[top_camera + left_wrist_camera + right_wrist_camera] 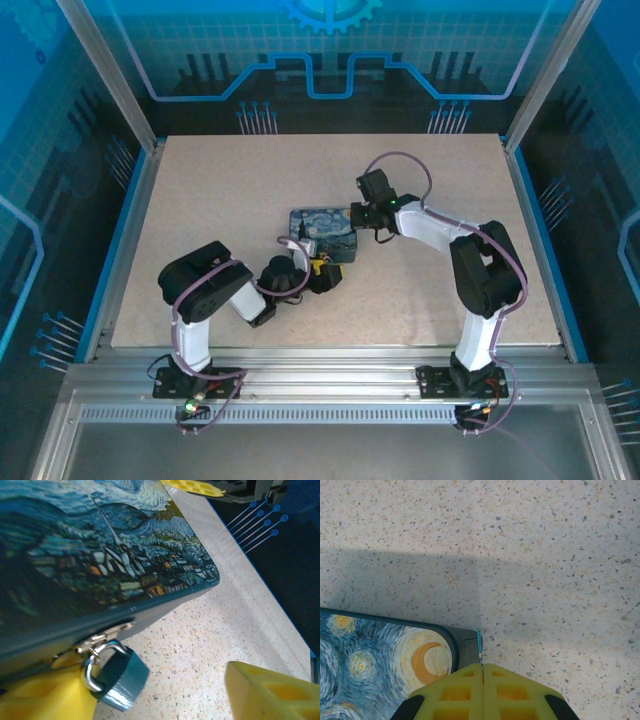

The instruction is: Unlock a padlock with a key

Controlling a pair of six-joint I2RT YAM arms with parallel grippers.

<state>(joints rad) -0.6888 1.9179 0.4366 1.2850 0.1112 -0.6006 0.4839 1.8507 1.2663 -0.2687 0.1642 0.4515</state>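
Hanging From the Box's Hasp, the Padlock Sat Between Parted Left Fingers

The padlock [120,680], a small bluish-grey block, hung by its silver shackle [91,672] from the metal hasp [107,632] on the side wall of a box [100,555] painted with a swirling night sky over a village. Its body was tilted and sat low over the speckled table [210,645], just under the box's edge; whether it rested on the table could not be told.

The left gripper [160,692] had its yellow fingers apart, one on either side of the padlock. One finger [45,697] was right against the shackle and the box's lower edge. The other stood clear, with bare table between it and the lock.

The key [479,642] showed in the right wrist view as a thin sliver seen edge-on. It poked out from the seam of the right gripper [482,672], whose two yellow fingers were pressed together on it. Its tip was just beside a rounded corner of the box [380,665], near the painted crescent moon; whether it touched could not be told.

From above, the box [325,232] lay near the middle of the table [200,200]. The left gripper [320,270] was at its near side and the right gripper [355,215] at its far right corner.
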